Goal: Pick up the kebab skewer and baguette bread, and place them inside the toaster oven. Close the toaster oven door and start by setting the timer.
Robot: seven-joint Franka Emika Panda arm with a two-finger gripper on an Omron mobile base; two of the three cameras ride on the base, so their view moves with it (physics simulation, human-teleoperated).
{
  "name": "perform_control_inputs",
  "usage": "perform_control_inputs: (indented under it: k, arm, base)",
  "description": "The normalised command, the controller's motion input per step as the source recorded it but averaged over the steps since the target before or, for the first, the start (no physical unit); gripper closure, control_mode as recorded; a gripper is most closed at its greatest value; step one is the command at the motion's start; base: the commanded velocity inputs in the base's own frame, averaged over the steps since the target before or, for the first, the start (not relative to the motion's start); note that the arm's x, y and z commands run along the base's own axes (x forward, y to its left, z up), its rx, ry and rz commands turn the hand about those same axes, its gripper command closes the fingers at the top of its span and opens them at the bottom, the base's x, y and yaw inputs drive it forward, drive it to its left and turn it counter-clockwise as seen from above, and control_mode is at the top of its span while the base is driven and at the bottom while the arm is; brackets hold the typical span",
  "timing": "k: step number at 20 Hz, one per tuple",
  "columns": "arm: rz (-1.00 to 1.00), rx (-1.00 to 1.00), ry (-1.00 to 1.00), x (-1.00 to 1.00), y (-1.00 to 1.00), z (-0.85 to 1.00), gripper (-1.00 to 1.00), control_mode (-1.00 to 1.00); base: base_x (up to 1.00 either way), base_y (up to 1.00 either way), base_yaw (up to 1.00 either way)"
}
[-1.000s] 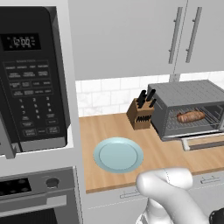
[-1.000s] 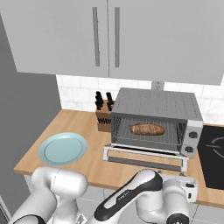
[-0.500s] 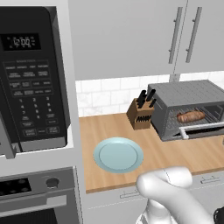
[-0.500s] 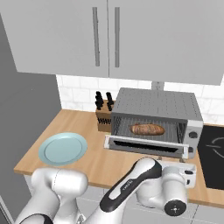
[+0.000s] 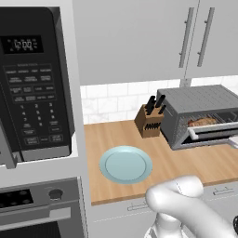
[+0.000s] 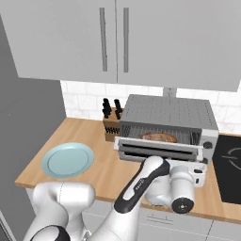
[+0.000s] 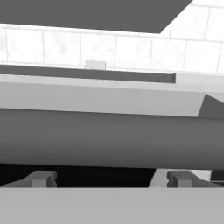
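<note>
Evenly and softly lit throughout, flat rendered look, no glare. Faint soft shadow under the round pale blue plate on the light wooden counter. Slightly soft and pixelated at edges. Hand view coarse, blurred by closeness, dark below.
</note>
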Motion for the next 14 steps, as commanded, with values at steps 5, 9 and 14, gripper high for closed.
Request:
perform_control_inputs:
  k: [5,9,14]
  arm:
    - [0.01,0.0,0.0,0.54,0.19,0.0,-1.0,-1.0]
    - [0.02,0.0,0.0,0.5,0.16,0.0,-1.0,-1.0]
    - [0.02,0.0,0.0,0.37,0.08,0.0,-1.0,-1.0]
  base:
    - [0.0,0.0,0.0]
    - [0.0,0.0,0.0]
    - [0.0,0.0,0.0]
